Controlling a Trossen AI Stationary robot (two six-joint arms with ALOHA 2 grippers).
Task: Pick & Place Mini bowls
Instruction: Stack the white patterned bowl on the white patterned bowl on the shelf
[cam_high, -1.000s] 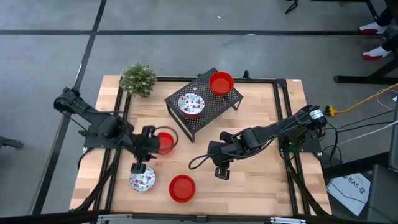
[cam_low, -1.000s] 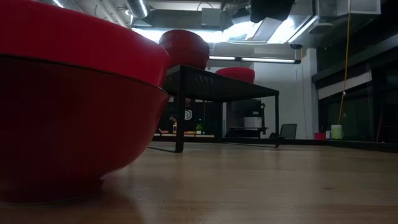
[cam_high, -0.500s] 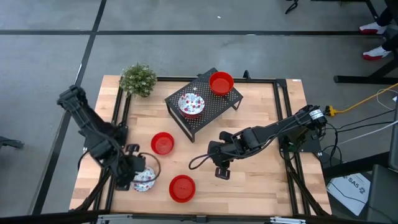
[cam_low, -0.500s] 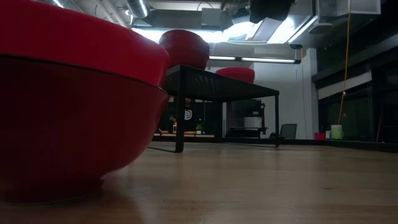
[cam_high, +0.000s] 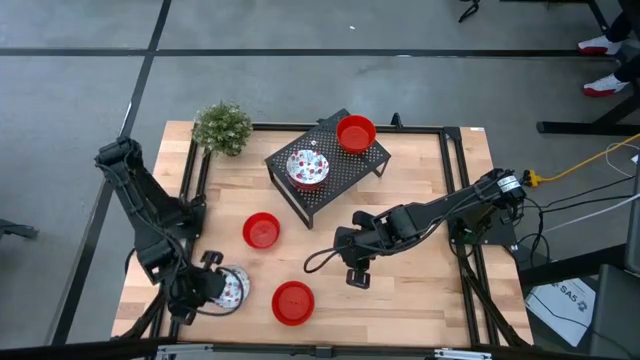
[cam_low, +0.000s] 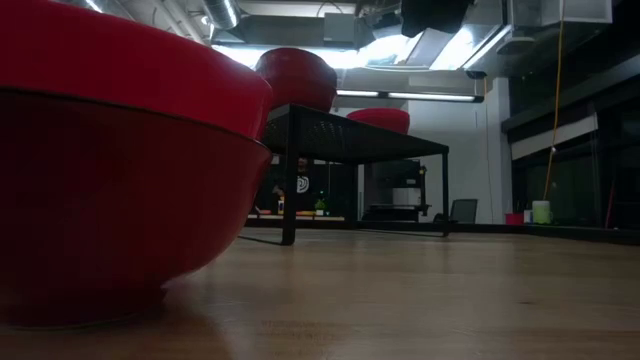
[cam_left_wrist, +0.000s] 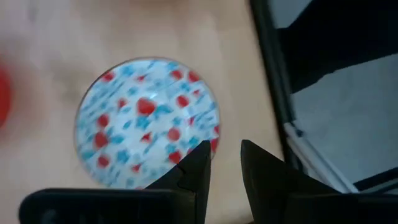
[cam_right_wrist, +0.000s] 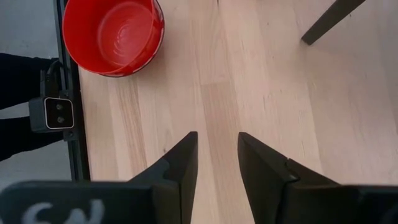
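Approach-to-grasp step: left gripper (cam_left_wrist: 221, 163), empty with a narrow gap, over rim of speckled bowl (cam_high: 232, 287) at table's front-left, needing descent astride rim then closing; right gripper (cam_right_wrist: 216, 155) idle mid-table, empty, narrowly parted.

Red bowls (cam_high: 262, 230); white, red-speckled bowl (cam_left_wrist: 146, 121)

Rack (cam_high: 330, 168) sits back-centre on counter (cam_high: 420, 290) w/ two mini bowls (cam_high: 308, 167) on it; plant (cam_high: 222, 127) at back-left corner. Three bowls on counter in front of rack. Left hand (cam_high: 205, 290) over front-left bowl (cam_high: 229, 289); right hand (cam_high: 357, 272) right of centre.
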